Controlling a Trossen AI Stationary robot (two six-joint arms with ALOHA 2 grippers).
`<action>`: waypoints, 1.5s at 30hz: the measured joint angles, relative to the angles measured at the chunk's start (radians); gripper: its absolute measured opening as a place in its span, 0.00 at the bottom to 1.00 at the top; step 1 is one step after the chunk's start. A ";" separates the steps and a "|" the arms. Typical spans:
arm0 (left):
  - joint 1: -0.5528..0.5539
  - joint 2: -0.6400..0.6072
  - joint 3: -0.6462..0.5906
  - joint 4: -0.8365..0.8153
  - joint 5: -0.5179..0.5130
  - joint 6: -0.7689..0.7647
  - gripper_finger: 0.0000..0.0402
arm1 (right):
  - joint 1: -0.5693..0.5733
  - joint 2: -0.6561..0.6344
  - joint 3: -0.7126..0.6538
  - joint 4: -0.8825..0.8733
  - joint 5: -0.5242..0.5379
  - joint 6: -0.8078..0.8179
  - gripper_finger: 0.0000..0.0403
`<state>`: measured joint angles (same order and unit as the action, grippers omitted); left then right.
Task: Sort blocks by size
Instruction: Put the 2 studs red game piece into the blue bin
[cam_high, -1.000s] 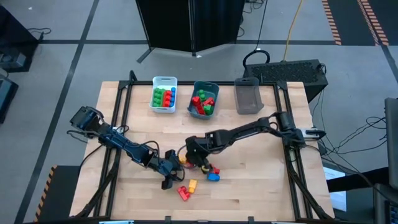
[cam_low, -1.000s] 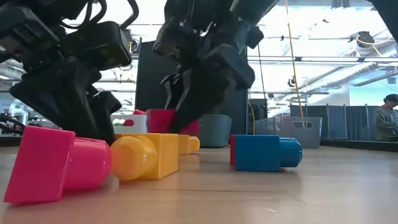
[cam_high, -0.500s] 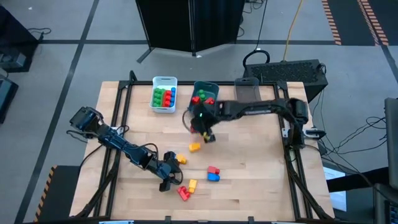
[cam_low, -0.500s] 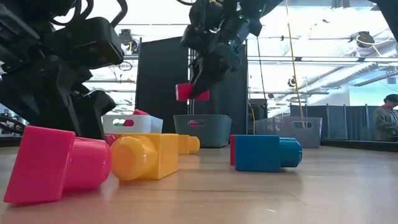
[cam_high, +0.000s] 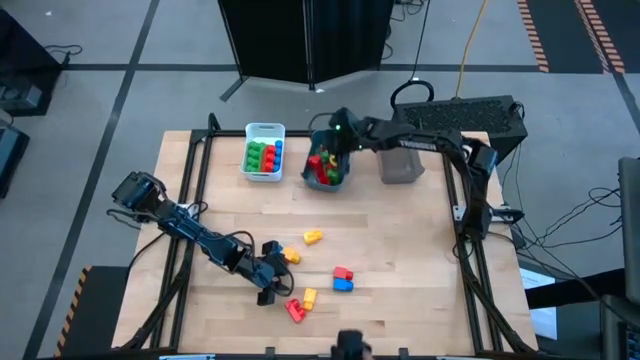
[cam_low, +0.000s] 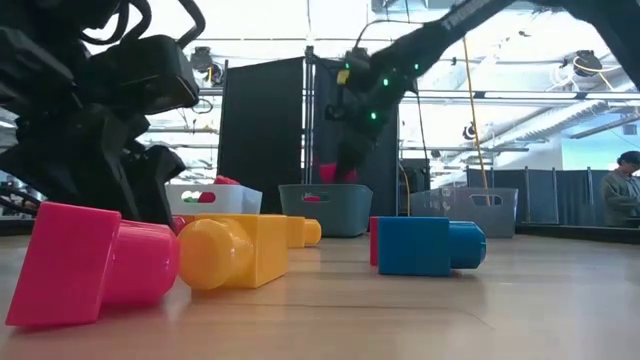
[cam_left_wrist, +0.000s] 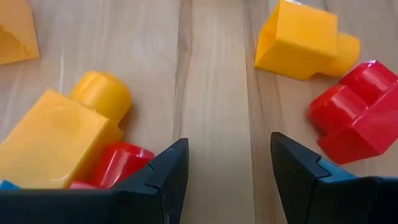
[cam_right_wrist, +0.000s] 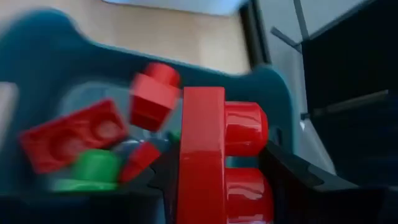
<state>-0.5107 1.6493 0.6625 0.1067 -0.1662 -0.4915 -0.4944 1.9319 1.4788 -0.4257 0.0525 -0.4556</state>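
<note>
The right gripper (cam_high: 337, 127) has swung from the loose blocks at mid-table to above the teal bin (cam_high: 336, 182), clamped on a red block (cam_right_wrist: 214, 155), so a drop looks imminent. The left gripper (cam_left_wrist: 227, 168) waits, fingers parted and empty, among the remaining blocks (cam_high: 342, 279) near the front edge.

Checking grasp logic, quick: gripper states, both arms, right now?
Left gripper: open, empty, low over the table among loose blocks.
Right gripper: shut on a red block, above the teal bin.
</note>
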 joint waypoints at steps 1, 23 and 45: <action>-0.002 0.000 -0.001 -0.004 0.000 0.000 0.45 | -0.016 0.009 0.000 0.005 -0.002 0.003 0.39; -0.007 0.000 -0.001 -0.059 0.010 0.001 0.45 | -0.052 -0.001 -0.001 0.011 -0.054 0.122 0.56; -0.110 0.000 -0.002 0.023 0.067 0.067 0.45 | 0.299 -0.242 -0.187 -0.182 -0.111 0.238 0.53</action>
<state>-0.6207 1.6497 0.6601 0.1293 -0.0993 -0.4244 -0.1958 1.6900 1.2916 -0.6074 -0.0582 -0.2171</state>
